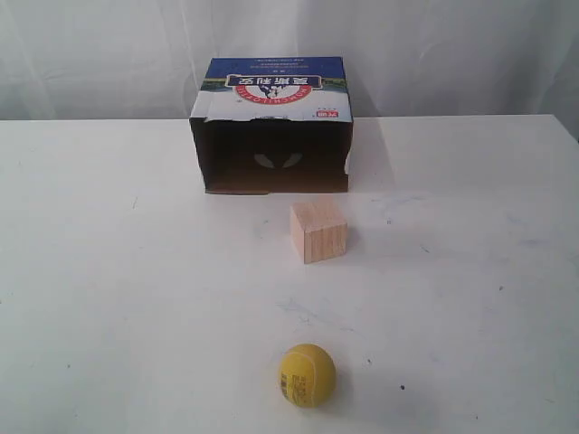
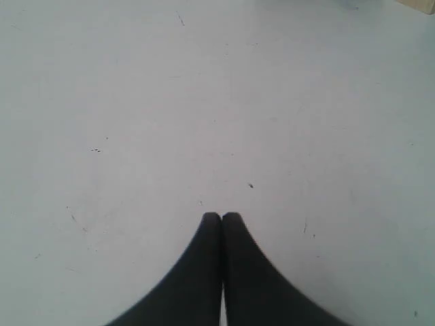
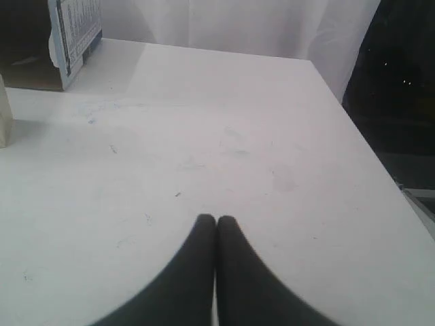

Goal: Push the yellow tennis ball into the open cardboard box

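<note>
The task has not really begun. In the exterior view the yellow tennis ball [image 1: 308,374] lies on the white table [image 1: 109,271] in the lower centre of the frame, well apart from the open cardboard box [image 1: 271,90], which stands at the upper centre with its dark opening facing the ball. Between them, a little right of the straight line, sits a pale wooden cube [image 1: 318,231], near the box mouth. No arm appears in this view.

The left gripper [image 2: 221,217] has its two black fingers pressed together, with nothing between them and only bare table under it. The right gripper [image 3: 216,219] is closed in the same way and also holds nothing; its camera sees a corner of the box [image 3: 71,34].

All of the push is left to do, and it probably must pass around the cube.
</note>
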Robot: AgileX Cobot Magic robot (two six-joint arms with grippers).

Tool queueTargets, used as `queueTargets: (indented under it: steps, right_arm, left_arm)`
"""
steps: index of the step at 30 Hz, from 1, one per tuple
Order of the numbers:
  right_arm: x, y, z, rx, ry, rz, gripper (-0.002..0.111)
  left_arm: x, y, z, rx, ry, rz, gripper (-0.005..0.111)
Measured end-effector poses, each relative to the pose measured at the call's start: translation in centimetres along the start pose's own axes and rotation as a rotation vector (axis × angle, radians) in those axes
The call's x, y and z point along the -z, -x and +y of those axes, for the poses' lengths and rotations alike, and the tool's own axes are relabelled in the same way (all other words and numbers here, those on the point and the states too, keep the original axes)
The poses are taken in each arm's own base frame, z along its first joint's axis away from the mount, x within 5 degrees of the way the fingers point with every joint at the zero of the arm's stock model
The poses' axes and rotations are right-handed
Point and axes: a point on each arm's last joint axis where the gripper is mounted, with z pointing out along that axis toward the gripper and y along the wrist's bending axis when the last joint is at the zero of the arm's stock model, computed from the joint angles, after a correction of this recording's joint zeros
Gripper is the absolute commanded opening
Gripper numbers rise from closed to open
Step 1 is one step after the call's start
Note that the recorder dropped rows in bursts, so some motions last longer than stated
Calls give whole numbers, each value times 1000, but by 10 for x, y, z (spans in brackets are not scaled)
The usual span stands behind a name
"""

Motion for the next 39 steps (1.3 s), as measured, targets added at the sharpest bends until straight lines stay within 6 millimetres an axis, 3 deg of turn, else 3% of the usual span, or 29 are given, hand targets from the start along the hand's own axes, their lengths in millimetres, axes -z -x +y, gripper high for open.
queueTargets:
  steps: [20,25,31,36,39]
  right_arm:
    - [0,6,-1,14,-10,-65,0]
    - [5,31,-3,-99,-21,-344,0]
    - [30,66,-10,-247,-15,-831,0]
    - [41,76,-15,-449,44,-982,0]
    - [52,96,-18,-615,135,-1041,0]
  left_arm:
    - [0,0,0,0,0,0,0]
    - [0,0,0,0,0,0,0]
    - [0,0,0,0,0,0,0]
    - [0,0,0,0,0,0,0]
    - [0,0,0,0,0,0,0]
